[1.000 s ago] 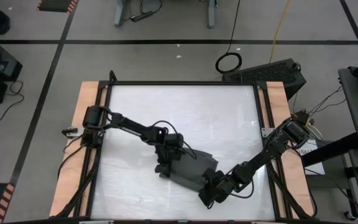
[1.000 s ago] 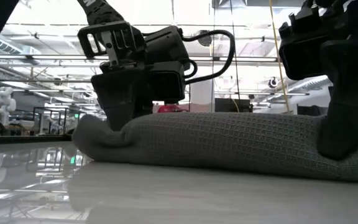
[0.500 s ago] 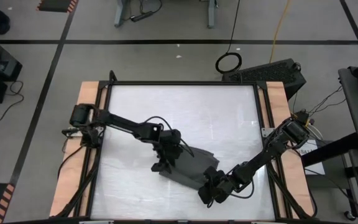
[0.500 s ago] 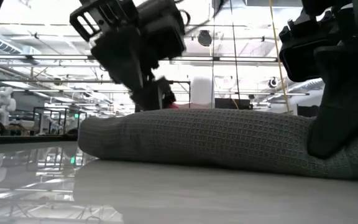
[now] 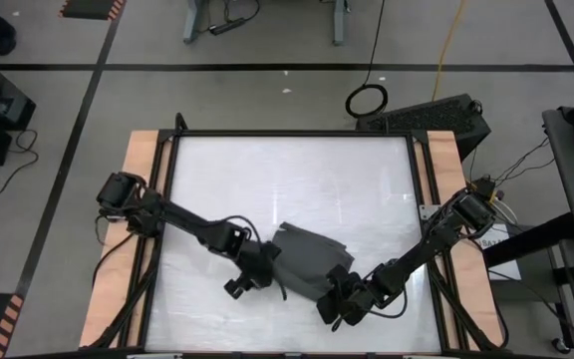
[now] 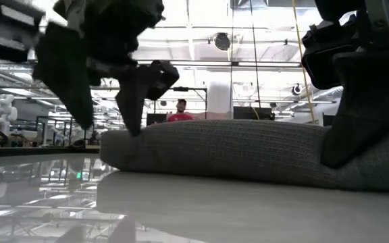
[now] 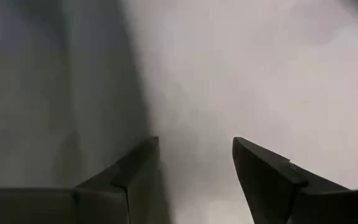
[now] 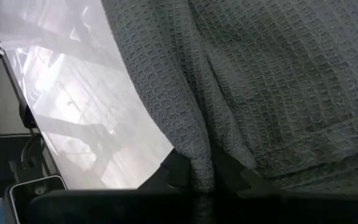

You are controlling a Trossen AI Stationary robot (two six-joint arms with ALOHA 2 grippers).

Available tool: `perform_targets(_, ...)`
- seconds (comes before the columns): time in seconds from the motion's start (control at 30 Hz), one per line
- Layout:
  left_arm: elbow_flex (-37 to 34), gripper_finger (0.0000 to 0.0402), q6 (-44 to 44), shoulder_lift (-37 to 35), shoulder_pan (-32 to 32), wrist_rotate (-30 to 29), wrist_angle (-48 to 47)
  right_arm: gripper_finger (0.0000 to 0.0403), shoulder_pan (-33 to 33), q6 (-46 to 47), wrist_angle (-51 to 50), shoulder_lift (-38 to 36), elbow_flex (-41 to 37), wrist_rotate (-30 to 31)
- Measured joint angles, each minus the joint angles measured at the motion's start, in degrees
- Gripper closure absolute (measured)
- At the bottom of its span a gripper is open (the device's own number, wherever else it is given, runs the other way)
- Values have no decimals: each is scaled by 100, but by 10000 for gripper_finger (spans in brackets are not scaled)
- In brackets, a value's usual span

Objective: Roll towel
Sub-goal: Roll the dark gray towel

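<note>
The glossy white table (image 5: 287, 189) mirrors ceiling lights and sits in a black frame with wooden side strips, on grey floor marked with black tape. The folded towel (image 5: 307, 264) lies near its middle. The left gripper (image 5: 245, 283), fingers apart, hovers beside the towel's left end. The right gripper (image 5: 339, 299) is clamped on the towel's right end.

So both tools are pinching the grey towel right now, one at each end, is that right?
Not quite. Only the right tool is pinching the towel; the right wrist view shows cloth between its fingers. The left tool is open over bare table beside the towel, as its wrist view shows.
</note>
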Motion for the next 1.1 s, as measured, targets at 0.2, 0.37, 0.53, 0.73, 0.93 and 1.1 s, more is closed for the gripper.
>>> perform_targets(0.2, -309, 194, 105, -2, -183, -1247, 477, 385, 7, 81, 75, 0, 0, 7)
perform_targets(0.37, -396, 194, 165, -2, -184, -1915, 789, 385, 7, 81, 297, 0, -2, 0)
perform_targets(0.53, -396, 194, 311, -2, -240, -2147, 990, 385, 7, 98, 405, 2, -2, -15)
perform_targets(0.73, -396, 194, 721, -2, -372, -2556, 1143, 385, 49, 193, 454, 2, -2, -11)
perform_targets(0.93, -392, 194, 1118, 49, -173, -2496, 1605, 385, 145, 206, 468, 1, -2, -4)
perform_targets(1.1, -390, 194, 1310, 331, 173, -1570, 1549, 385, 157, 204, 483, 2, 0, 15)
